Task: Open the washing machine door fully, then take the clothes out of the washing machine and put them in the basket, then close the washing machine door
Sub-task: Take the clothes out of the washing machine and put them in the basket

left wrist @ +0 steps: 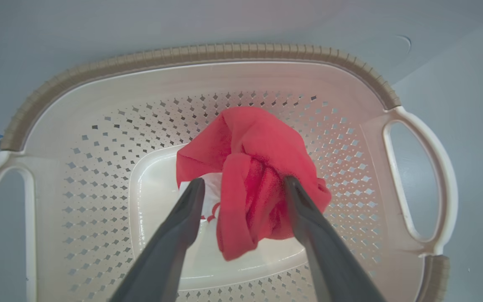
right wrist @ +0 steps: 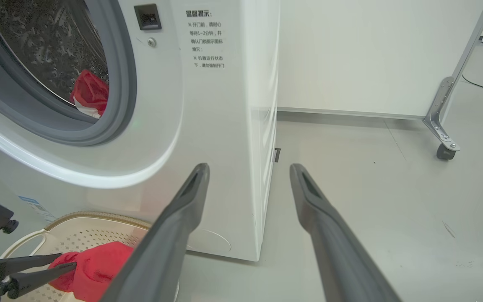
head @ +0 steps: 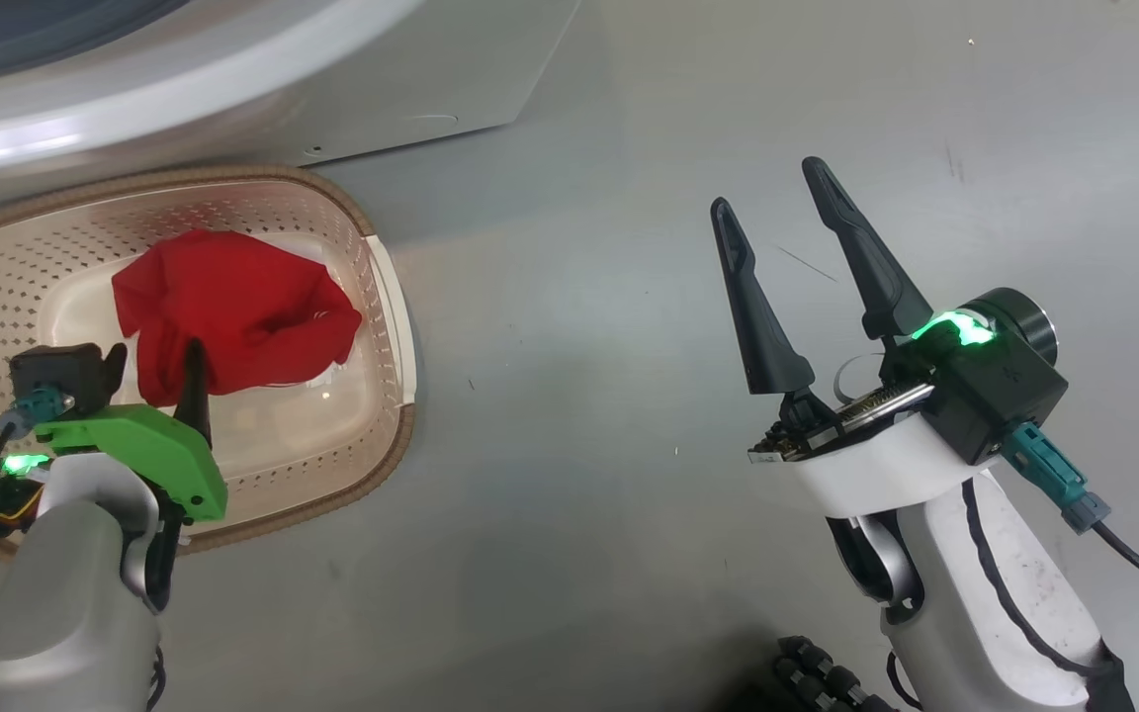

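The grey floor (head: 629, 297) carries the washing machine (right wrist: 208, 126) at the far left, with a red piece (right wrist: 88, 90) in its drum, and the basket (head: 387, 297) just near of it. The clothes (head: 233, 307) lie bunched in the basket with the left claw (left wrist: 243, 183) spread wide astride them. The right claw (head: 767, 186), wide open and empty, hangs over the floor well to the right.

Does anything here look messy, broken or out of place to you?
Nothing looks damaged or spilled. One red garment lies crumpled in the basket; another red piece sits inside the washing machine drum, so the unloading looks unfinished.
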Robot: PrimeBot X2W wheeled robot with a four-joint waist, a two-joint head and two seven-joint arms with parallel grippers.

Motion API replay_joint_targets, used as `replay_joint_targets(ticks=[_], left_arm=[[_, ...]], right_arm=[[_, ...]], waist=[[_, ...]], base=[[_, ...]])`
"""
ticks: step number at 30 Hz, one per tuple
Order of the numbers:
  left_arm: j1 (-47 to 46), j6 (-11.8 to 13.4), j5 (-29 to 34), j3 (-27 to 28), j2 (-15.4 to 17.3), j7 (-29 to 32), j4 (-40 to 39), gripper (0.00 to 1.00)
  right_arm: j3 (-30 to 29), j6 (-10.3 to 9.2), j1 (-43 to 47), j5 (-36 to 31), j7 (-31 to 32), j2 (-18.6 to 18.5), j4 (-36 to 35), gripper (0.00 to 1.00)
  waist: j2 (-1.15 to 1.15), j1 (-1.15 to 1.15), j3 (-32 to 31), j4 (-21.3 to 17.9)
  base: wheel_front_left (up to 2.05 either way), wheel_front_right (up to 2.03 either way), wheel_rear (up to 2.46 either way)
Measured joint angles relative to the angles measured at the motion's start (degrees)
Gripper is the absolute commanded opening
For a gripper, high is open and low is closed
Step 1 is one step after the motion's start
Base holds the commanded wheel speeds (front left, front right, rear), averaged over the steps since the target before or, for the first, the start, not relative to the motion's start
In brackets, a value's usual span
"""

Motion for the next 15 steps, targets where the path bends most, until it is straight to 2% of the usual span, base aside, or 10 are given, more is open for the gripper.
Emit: replay_joint_targets(ticks=[10, 15], left_arm=[[0.0, -0.8, 0.8, -1.3, -2.9, -7.7, 0.3, 1.0], [0.1, -1.0, 0.8, -1.3, -4.3, -9.0, -0.4, 1.0]], right_arm=[[-2.1, -0.44, 0.0, -0.1, 0.0, 0.0, 1.7, 1.0], [-3.3, -0.44, 0.3, -0.6, 0.0, 0.0, 2.9, 1.0]], waist=[[0.0, 0.0, -3.7, 2.0], [0.0, 0.0, -6.1, 3.3]], base=[[0.0, 0.0, 0.0], [0.0, 0.0, 0.0]])
